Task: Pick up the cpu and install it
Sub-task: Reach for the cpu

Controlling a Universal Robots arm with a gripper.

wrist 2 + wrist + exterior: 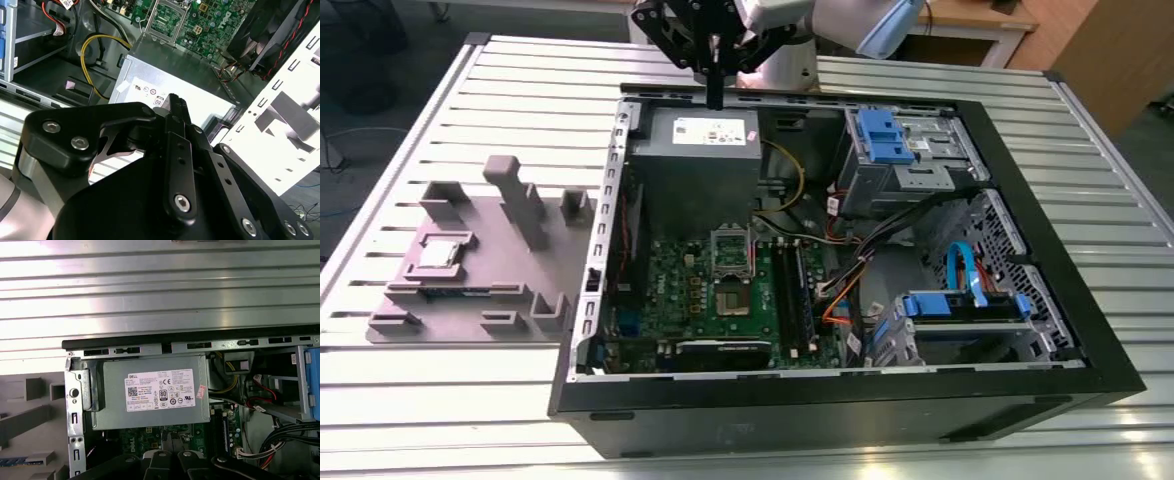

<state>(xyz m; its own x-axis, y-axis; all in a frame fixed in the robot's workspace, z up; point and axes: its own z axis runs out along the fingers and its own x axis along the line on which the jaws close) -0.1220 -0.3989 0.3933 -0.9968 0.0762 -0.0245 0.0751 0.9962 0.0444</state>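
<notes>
**A:** Where does the cpu (438,252) lie?

**B:** Flat in a shallow seat of the grey holder (414,310), silver top up, with nothing touching it. The holder stands on the surface (520,100) near its edge at the exterior view's left, just beside the open computer case (854,410).

**A:** And the pincer (715,98)?

**B:** Well apart from the cpu. It hangs tips down over the power supply box (698,165), by the case wall nearest the surface's far edge in the exterior view. From the pincer, the cpu lies toward the exterior view's left and toward the surface's nearer edge. It is outside the case wall and, I judge, lower than the tips.

**A:** Clenched or released?

**B:** Clenched on nothing, I judge. In the second wrist view the fingers (176,150) run together to one tip, with no gap and no chip between them.

**A:** Is there a long axis to line up with?

**B:** None to speak of, since the cpu is about square. Its sides seem to run roughly with the holder's sides.

**A:** And the socket (734,295)?

**B:** It is on the green board (667,290) inside the case, between the power supply box and the case's near wall. It is bare. The pincer looks nearer to the socket than to the cpu.
</notes>
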